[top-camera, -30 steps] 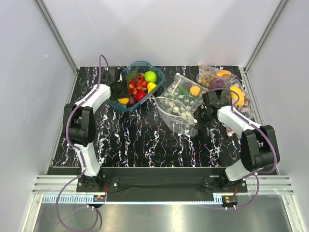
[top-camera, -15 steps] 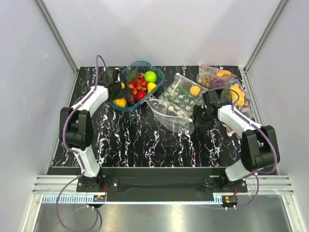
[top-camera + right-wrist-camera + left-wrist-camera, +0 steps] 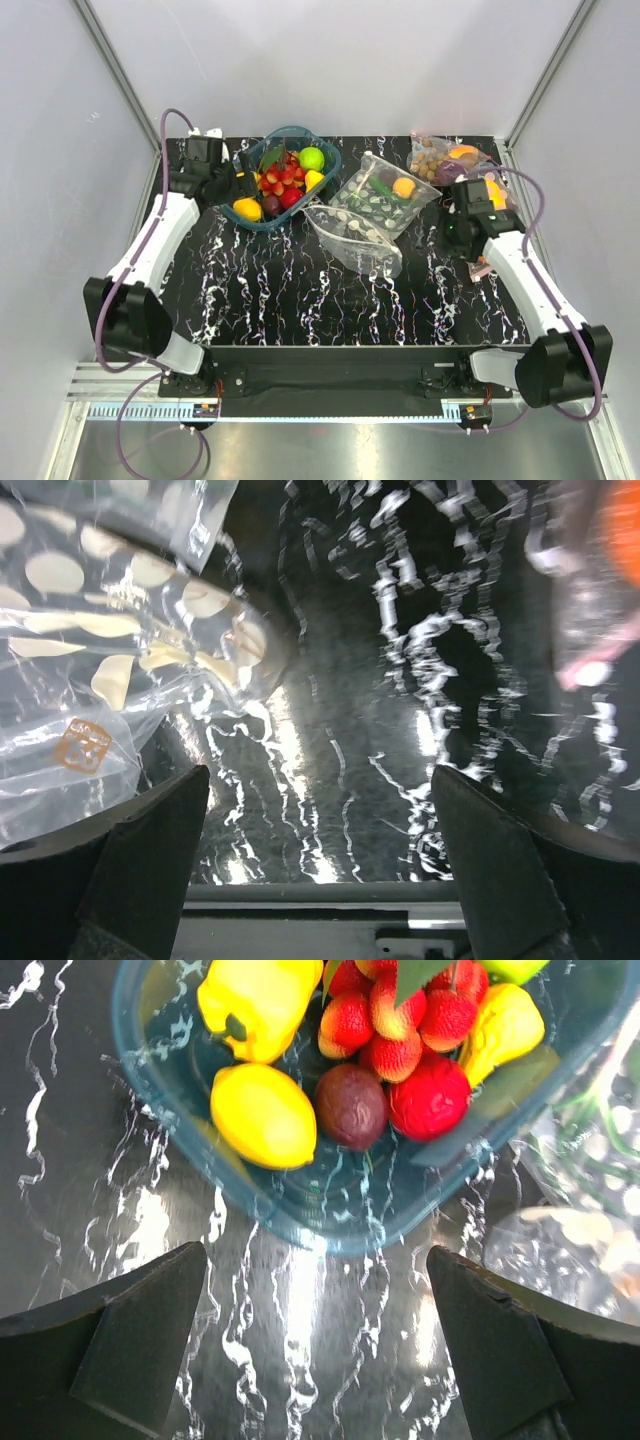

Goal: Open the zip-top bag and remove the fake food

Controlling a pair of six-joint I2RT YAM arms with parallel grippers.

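The zip-top bag lies flat on the black marbled table, clear with white dots, and I see nothing inside it. In the right wrist view it fills the upper left. The fake food is in the blue tub: yellow bell pepper, yellow fruit, dark plum, red berry cluster. My left gripper is open just left of the tub, holding nothing. My right gripper is open and empty, right of the bag and apart from it.
A second dotted bag with a green and an orange piece lies behind the empty one. A small bag of brown balls and more bagged fruit sit at the back right. A lime-green apple is in the tub.
The right gripper opened and let go of the dotted bag, which settled flat, then drew off to the right. The left gripper opened fully and pulled back left from over the tub.
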